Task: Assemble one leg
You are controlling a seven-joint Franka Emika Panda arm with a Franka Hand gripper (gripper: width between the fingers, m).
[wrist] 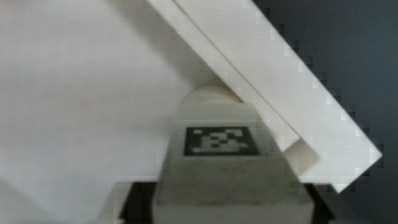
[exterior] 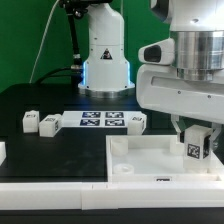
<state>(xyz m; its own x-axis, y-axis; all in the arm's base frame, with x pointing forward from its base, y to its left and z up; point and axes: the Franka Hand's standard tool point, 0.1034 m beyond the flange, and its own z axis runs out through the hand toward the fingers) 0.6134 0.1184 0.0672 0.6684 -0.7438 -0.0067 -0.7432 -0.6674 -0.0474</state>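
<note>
My gripper is shut on a leg, a small white block with a black-and-white tag, and holds it upright over the near right corner of the large white square panel. In the wrist view the leg fills the lower middle, its tip touching or just short of the panel's raised rim. The dark fingers flank the leg's base. Three more legs lie on the black table: two at the exterior view's left and one by the marker board.
The marker board lies flat on the black table behind the panel. The robot base stands at the back. A white edge shows at the exterior view's far left.
</note>
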